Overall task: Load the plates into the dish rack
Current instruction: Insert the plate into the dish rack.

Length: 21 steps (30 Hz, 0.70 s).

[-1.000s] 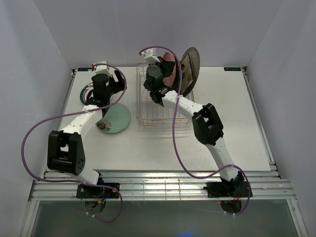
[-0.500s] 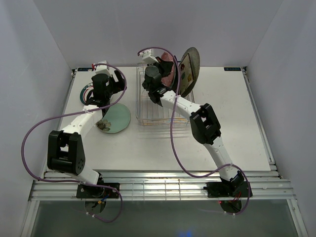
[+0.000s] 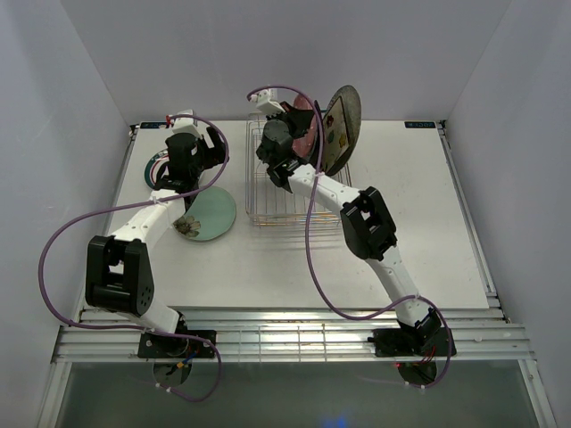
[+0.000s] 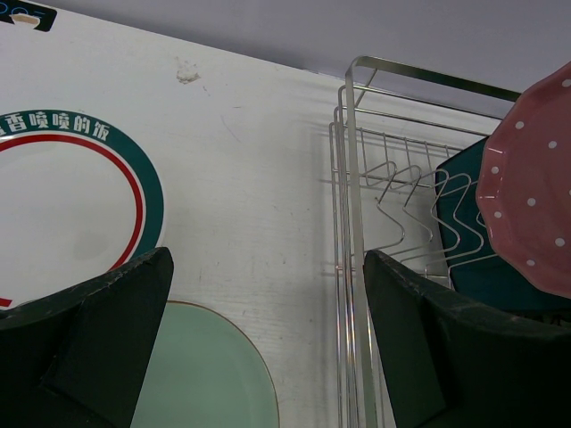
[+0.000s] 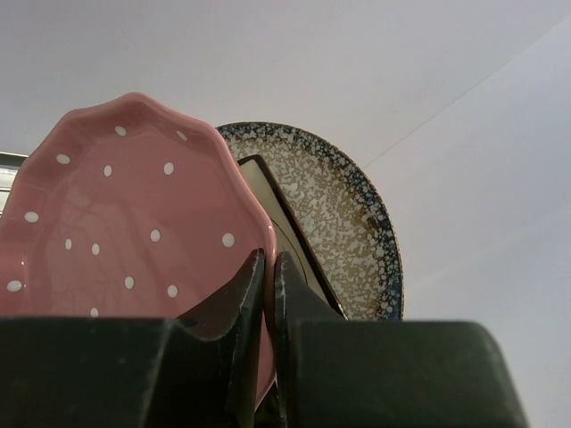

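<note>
My right gripper (image 5: pixel 269 263) is shut on the rim of the pink dotted scalloped plate (image 5: pixel 134 223), holding it upright over the back of the dish rack (image 3: pixel 294 209). Behind it stand the cream square plate (image 5: pixel 285 214) and the speckled grey plate (image 5: pixel 348 223). A teal square plate (image 4: pixel 473 259) stands in the rack under the pink plate (image 4: pixel 531 196). My left gripper (image 4: pixel 268 303) hangs open above the table, left of the rack's wire wall (image 4: pixel 352 223). The white teal-rimmed plate (image 4: pixel 62 205) and the mint plate (image 4: pixel 196 374) lie flat below it.
The rack's near half shows bare wire prongs (image 3: pixel 281 201). White enclosure walls close in the table at the back and on both sides. The right arm's purple cable (image 3: pixel 312 259) loops across the table's middle.
The right arm has shifted slightly left with the pink plate in its grip. The left arm has not moved.
</note>
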Each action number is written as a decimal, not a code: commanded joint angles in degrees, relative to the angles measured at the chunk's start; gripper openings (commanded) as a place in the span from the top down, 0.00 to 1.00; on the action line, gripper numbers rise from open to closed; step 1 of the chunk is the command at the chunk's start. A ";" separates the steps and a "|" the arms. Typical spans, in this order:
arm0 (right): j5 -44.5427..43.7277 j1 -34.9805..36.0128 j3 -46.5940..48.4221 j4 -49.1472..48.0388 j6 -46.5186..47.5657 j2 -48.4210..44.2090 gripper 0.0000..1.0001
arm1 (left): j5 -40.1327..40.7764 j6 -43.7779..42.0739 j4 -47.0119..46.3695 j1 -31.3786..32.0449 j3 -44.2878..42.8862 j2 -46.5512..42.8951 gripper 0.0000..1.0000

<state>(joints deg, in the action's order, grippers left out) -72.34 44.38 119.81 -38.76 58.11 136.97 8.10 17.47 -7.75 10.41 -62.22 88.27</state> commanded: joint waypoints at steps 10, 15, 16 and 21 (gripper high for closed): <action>0.18 0.97 6.49 -9.32 5.26 2.16 0.92 | -0.54 -0.16 -0.51 -0.04 0.16 -1.61 0.02; 0.18 1.23 7.20 -9.05 5.18 3.04 0.92 | -0.54 -0.16 -0.51 -0.13 0.16 -1.61 0.02; 0.26 1.23 7.19 -9.05 5.26 3.04 0.92 | -0.54 -0.16 -0.51 -0.04 0.25 -1.70 0.02; 1.05 1.85 5.44 -10.71 6.58 2.87 0.92 | -0.63 -0.16 -0.51 -0.04 0.25 -1.78 0.02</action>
<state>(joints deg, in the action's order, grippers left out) -72.88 45.25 123.33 -42.48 62.87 140.64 8.10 17.47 -7.75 10.41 -62.22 88.27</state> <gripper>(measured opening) 0.099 0.979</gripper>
